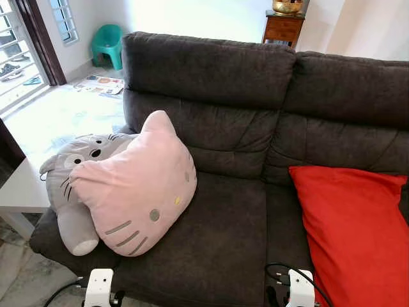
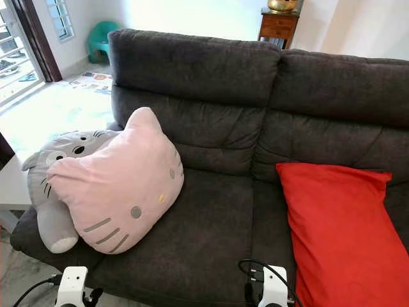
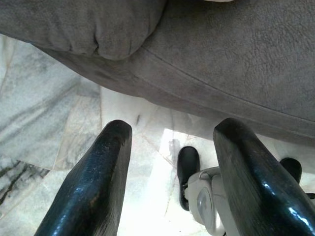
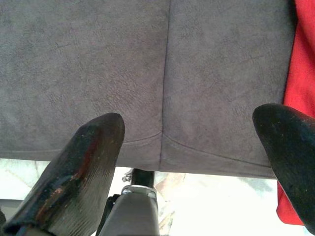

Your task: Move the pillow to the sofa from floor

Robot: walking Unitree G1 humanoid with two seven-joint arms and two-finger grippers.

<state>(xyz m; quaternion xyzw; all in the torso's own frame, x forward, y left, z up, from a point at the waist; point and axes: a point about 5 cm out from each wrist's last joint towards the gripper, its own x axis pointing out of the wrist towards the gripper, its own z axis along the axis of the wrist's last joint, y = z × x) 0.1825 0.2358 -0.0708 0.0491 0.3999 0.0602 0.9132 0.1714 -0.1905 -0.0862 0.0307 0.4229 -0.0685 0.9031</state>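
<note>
A pink cat-face pillow (image 1: 137, 188) lies on the left seat of the dark grey sofa (image 1: 236, 224), leaning against a grey cat-shaped plush pillow (image 1: 73, 173) at the sofa's left end. A red pillow (image 1: 354, 230) rests on the right seat. Both arms hang low in front of the sofa's front edge, with the left wrist (image 1: 99, 288) below the pink pillow and the right wrist (image 1: 300, 291) beside the red pillow. My left gripper (image 3: 172, 128) is open and empty over the marble floor under the seat edge. My right gripper (image 4: 189, 118) is open and empty, facing the seat cushion front.
A white low table (image 1: 19, 192) stands just left of the sofa. Behind the sofa are a teal plastic chair (image 1: 107, 43), papers on the floor (image 1: 99, 84) and a wooden cabinet (image 1: 283, 27). The sofa's seat is bare between the pink and red pillows.
</note>
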